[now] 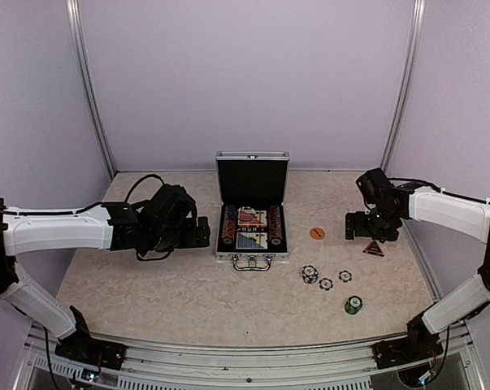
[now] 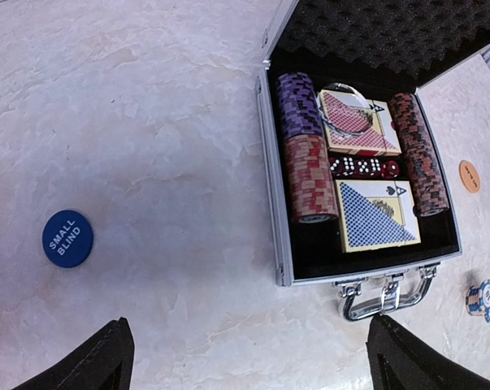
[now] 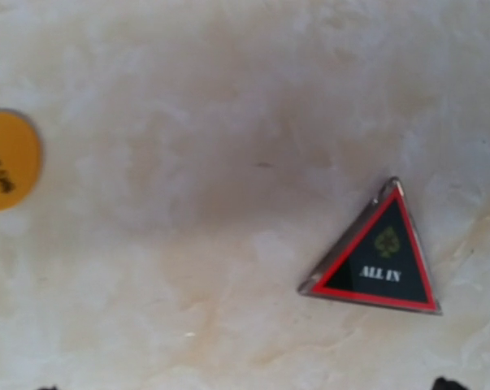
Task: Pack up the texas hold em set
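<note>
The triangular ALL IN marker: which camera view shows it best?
Right wrist: the triangular marker is close and sharp enough that its red border and ALL IN lettering are legible. Top external shows it only as a tiny dark triangle. Left wrist does not show it.

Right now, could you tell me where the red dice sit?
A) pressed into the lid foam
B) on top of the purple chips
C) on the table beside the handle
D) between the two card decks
D: the dice lie in a row inside the open case, with the red deck just behind them and the blue deck just in front.
</note>
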`<state>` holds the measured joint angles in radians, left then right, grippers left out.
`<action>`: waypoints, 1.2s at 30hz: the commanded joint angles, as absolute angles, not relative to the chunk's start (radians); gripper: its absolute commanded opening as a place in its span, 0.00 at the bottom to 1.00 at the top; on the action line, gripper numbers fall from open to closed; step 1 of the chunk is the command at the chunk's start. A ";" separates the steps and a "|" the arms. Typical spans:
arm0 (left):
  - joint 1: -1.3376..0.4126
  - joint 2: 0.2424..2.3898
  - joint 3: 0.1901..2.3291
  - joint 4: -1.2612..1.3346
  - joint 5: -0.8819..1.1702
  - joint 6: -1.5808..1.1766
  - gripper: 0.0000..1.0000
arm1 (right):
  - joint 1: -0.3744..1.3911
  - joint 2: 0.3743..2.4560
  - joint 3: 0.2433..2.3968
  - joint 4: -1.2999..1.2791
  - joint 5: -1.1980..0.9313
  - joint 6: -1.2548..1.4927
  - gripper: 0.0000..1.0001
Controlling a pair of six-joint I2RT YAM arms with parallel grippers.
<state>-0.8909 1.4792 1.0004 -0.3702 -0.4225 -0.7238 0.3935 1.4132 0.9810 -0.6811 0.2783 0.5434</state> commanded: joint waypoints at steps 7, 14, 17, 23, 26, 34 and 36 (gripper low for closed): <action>-0.899 1.314 0.902 -0.367 -0.464 -0.657 0.99 | 0.299 1.506 0.955 -0.600 0.215 0.485 0.98; -0.898 1.287 0.881 -0.361 -0.462 -0.655 0.99 | 0.242 1.537 0.913 -0.567 0.228 0.498 0.98; -0.898 1.290 0.878 -0.355 -0.455 -0.657 0.99 | 0.226 1.550 0.896 -0.545 0.231 0.517 0.99; -0.899 1.292 0.878 -0.358 -0.455 -0.654 0.99 | 0.201 1.593 0.883 -0.513 0.252 0.557 1.00; -0.899 1.285 0.876 -0.362 -0.461 -0.651 0.99 | 0.185 1.605 0.874 -0.492 0.241 0.567 1.00; -0.899 1.282 0.868 -0.360 -0.462 -0.652 0.99 | 0.160 1.633 0.864 -0.467 0.238 0.584 0.99; -0.899 1.283 0.867 -0.360 -0.462 -0.653 0.99 | 0.154 1.638 0.860 -0.465 0.240 0.588 0.99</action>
<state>-0.8921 1.2995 0.8837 -0.3668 -0.4500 -0.6674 0.1730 1.6222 0.8776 -0.4911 0.2314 0.5674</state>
